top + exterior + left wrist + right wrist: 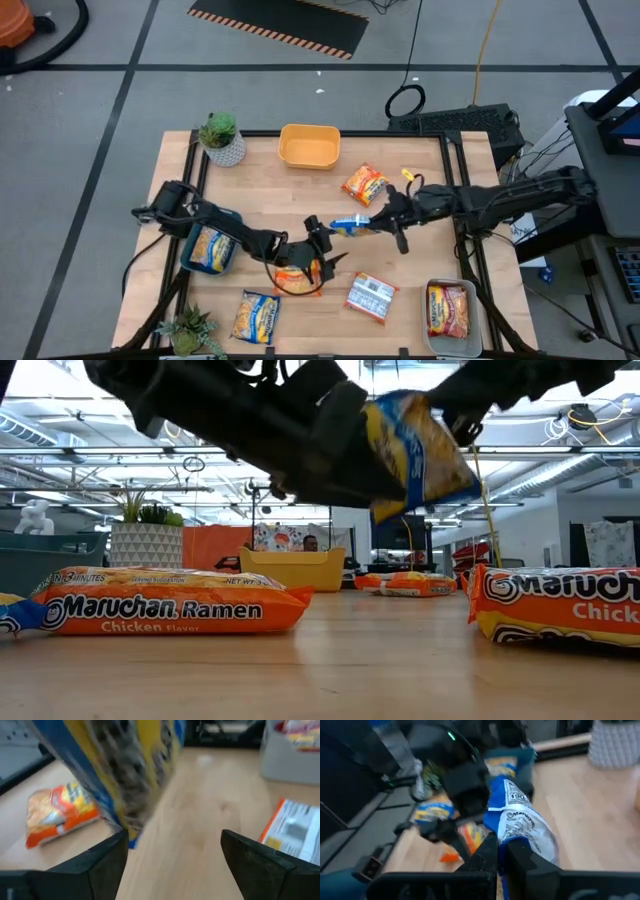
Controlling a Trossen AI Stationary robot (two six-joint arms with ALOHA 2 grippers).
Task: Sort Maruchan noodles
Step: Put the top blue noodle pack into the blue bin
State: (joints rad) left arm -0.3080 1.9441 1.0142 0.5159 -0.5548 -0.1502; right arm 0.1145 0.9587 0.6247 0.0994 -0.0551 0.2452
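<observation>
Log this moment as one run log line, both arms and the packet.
right gripper: shut on blue packet, held above table centre | left gripper: open, facing blue packet | phase: handover

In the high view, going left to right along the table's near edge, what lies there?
Small plant → blue-and-yellow noodle packet → white-backed packet → clear bin holding a red packet.
</observation>
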